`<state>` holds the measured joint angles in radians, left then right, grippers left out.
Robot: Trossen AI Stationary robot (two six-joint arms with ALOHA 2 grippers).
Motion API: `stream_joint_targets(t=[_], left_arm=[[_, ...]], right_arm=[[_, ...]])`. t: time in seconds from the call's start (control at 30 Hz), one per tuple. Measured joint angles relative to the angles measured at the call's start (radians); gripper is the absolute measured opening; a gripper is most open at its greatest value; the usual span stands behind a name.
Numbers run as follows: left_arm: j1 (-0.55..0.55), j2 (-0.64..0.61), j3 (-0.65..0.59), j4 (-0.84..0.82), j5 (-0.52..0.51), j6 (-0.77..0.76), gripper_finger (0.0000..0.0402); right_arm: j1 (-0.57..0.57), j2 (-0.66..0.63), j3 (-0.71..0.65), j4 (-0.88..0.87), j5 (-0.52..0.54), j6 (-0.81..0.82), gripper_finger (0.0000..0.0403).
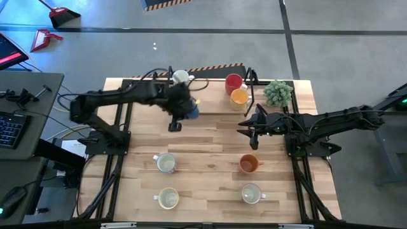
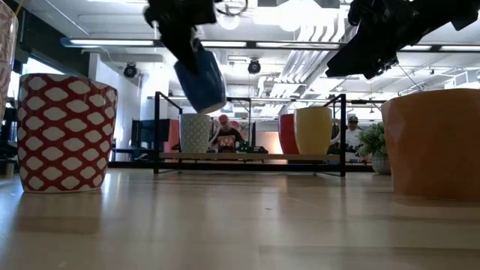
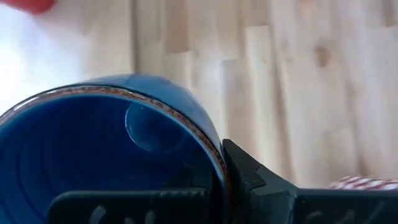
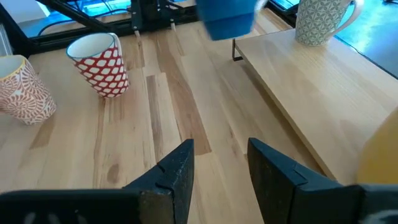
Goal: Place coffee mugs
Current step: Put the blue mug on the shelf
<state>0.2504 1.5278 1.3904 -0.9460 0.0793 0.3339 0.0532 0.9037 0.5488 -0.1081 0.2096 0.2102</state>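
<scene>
Upper centre of high view: left gripper (image 1: 184,109) clamped on blue mug (image 1: 189,109), held clear of the table (image 1: 210,149) beside the front edge of the raised shelf (image 1: 213,76). Low view confirms: blue mug (image 2: 200,79) hanging tilted in the air at upper centre-left, nothing beneath it. Left wrist view: one finger (image 3: 261,180) pressed on the rim of the blue mug (image 3: 93,149), dark inner wall facing the camera.

Right of centre, high view: right gripper (image 1: 253,130) above the table, just below the shelf's right end, holding nothing. Right wrist view: fingers (image 4: 180,168) parted, bare wood visible between them.

On the shelf, high view, upper area: white patterned mug (image 1: 180,77) toward the left; red mug (image 1: 233,83) and yellow-orange mug (image 1: 239,97) touching or nearly so, toward the right; green plant (image 1: 278,93) at upper right, just beside them.

Lower half of high view, four mugs in two rows on the table: cream mug (image 1: 166,163) left of centre, darker orange mug (image 1: 248,164) right of centre; below these, second cream mug (image 1: 168,198) lower left, white mug (image 1: 250,193) lower right. All upright, well apart from each other.

Low view, far left: red-and-white lattice mug (image 2: 66,131) large in foreground; darker orange mug (image 2: 431,142) large at far right.
</scene>
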Motion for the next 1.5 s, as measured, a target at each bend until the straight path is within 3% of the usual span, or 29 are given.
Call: stream_joint_targets(t=[0.4, 0.67, 0.9, 1.5], left_arm=[[0.163, 0.329, 0.522, -0.257, -0.026, 0.255, 0.0003], [0.212, 0.508, 0.722, -0.349, -0.039, 0.315, 0.0003], [0.236, 0.600, 0.772, -0.397, -0.038, 0.333, 0.0003], [0.227, 0.658, 0.773, -0.371, -0.017, 0.354, 0.0003]], right_arm=[[0.000, 0.000, 0.000, -0.011, -0.010, 0.048, 0.0130], [0.000, 0.000, 0.000, -0.041, -0.019, 0.070, 0.0130], [0.000, 0.000, 0.000, -0.046, -0.023, 0.070, 0.0130], [0.000, 0.000, 0.000, -0.045, -0.026, 0.080, 0.0130]])
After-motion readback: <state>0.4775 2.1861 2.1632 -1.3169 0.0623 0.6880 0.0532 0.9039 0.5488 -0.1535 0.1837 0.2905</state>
